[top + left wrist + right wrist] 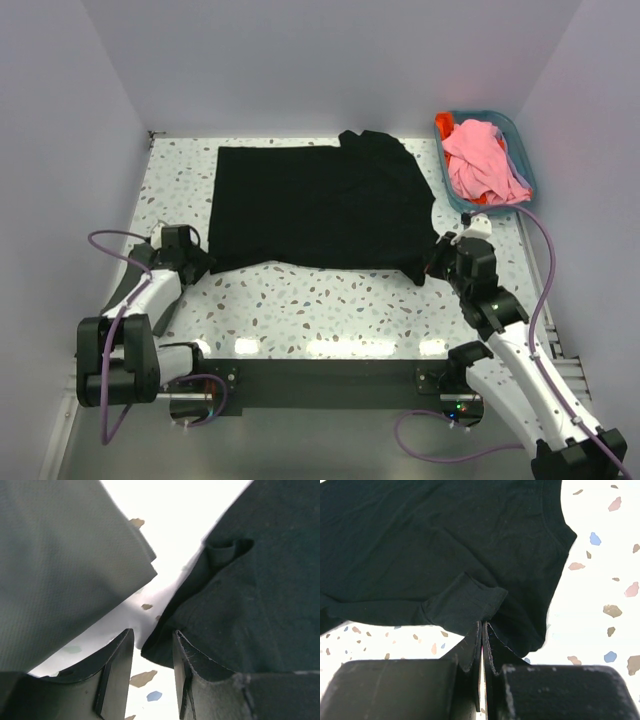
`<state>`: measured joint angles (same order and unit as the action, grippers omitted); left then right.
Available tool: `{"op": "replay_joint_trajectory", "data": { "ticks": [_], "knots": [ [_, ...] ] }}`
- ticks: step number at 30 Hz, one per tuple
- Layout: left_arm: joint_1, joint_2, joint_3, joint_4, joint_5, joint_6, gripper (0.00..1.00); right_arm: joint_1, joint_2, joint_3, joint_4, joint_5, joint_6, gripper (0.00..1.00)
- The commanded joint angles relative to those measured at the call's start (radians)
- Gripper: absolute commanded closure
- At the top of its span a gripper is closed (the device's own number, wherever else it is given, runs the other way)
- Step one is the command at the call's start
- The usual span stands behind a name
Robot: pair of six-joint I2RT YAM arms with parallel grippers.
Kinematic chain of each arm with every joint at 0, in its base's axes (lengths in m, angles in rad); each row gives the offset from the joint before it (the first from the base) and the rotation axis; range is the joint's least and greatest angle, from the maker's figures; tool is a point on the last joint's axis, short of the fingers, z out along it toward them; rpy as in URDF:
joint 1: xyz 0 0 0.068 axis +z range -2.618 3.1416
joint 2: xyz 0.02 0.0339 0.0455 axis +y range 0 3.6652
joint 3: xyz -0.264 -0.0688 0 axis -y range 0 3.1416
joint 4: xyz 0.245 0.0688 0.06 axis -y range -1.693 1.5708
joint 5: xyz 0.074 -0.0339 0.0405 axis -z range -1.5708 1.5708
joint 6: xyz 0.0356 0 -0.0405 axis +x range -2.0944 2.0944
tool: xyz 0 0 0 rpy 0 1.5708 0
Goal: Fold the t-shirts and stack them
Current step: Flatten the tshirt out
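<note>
A large black t-shirt lies spread flat on the speckled table. My left gripper is at its near left corner. It is open in the left wrist view, and a dark edge of the shirt lies against the right finger and reaches into the gap. My right gripper is at the near right corner. In the right wrist view it is shut, with its tips on the sleeve hem of the shirt. Pink and orange-red shirts lie in the basket.
The teal basket stands at the back right, close to the right arm. A greyish fold of cloth fills the left of the left wrist view. White walls close in the back and both sides of the table.
</note>
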<state>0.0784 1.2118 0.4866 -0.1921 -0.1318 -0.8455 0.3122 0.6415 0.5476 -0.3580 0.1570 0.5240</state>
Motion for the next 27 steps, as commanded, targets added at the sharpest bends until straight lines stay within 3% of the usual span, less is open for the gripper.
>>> {"op": "replay_joint_trajectory", "data": {
  "ticks": [1,27],
  "knots": [
    [0.006,0.003,0.032,0.114,0.021,0.014,0.58,-0.005,0.006,-0.003,0.042,-0.014,0.008,1.0],
    [0.008,0.08,0.064,0.22,0.054,0.003,0.63,-0.004,0.032,-0.02,0.071,-0.027,0.008,1.0]
  ]
}}
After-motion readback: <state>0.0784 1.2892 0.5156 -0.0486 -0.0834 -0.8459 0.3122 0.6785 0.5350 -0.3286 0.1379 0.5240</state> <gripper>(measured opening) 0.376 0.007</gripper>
